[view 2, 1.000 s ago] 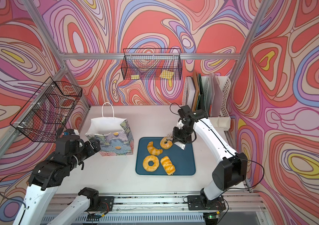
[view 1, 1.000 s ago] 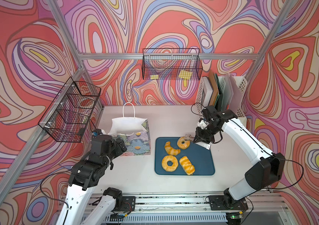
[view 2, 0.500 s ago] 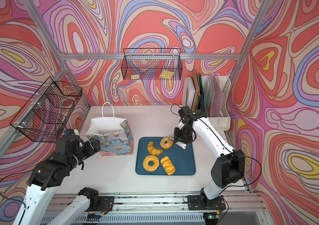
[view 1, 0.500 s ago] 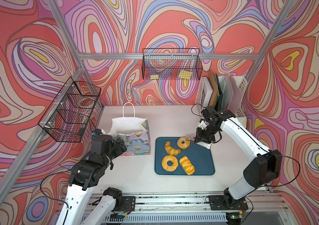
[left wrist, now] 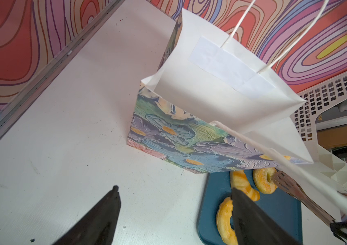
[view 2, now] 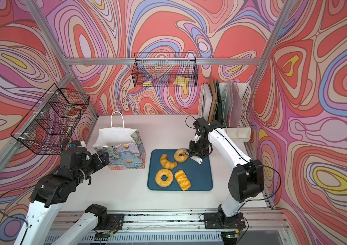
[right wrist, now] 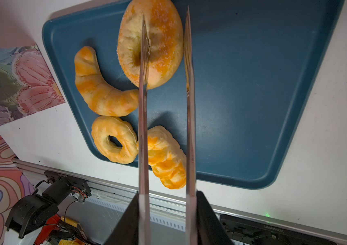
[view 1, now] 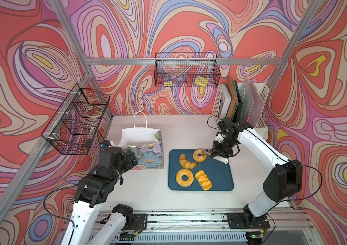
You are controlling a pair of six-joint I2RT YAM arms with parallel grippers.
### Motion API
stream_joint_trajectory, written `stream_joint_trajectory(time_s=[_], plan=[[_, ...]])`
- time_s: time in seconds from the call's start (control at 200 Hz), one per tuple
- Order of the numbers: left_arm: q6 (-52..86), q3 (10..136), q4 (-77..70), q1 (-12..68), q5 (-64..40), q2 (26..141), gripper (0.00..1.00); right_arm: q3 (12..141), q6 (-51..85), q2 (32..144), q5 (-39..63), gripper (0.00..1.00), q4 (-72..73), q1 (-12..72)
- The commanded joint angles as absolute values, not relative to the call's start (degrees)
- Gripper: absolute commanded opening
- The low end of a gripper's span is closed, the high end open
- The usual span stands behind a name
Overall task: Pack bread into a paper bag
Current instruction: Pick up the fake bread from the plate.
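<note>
The paper bag (view 1: 147, 151) (view 2: 126, 157) (left wrist: 189, 144) stands open and upright, left of a blue tray (view 1: 219, 174). On the tray lie a croissant (view 1: 186, 162), a ring doughnut (view 1: 184, 177) and a striped twisted roll (view 1: 203, 179). A second ring doughnut (view 1: 199, 155) (right wrist: 157, 42) sits tilted at the tray's far edge. My right gripper (view 1: 219, 152) (right wrist: 167, 194) is shut on metal tongs (right wrist: 145, 106), whose two arms straddle one side of that doughnut. My left gripper (view 1: 133, 161) (left wrist: 174, 188) hangs open and empty beside the bag's near left corner.
A white perforated file rack (view 1: 259, 99) with folders stands at the back right, close behind my right arm. One wire basket (view 1: 186, 70) hangs on the back wall and another (view 1: 77, 121) on the left wall, above the bag's side.
The tongs' arms have spread a little around the far doughnut and my right wrist has shifted slightly. The left arm and the bag have not moved.
</note>
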State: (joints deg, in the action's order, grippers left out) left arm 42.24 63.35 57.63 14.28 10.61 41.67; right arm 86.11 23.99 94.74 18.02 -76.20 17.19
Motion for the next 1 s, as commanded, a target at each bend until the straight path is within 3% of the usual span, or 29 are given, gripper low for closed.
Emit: stream_joint_trajectory(time_s=[0.0,0.711,0.997], plan=[[42.3,63.1,56.9,14.5,10.3,41.2,0.87,86.4,23.3,95.3,18.8,0.39,-75.4,16.4],[41.9,63.4,56.9,14.5,10.6,41.4,0.87,84.5,21.2,99.6,23.9,0.4,-74.9,16.4],[42.0,63.1,57.3,14.5,11.0,40.9,0.87,85.3,19.5,99.7,24.9,0.22,-76.9,16.4]])
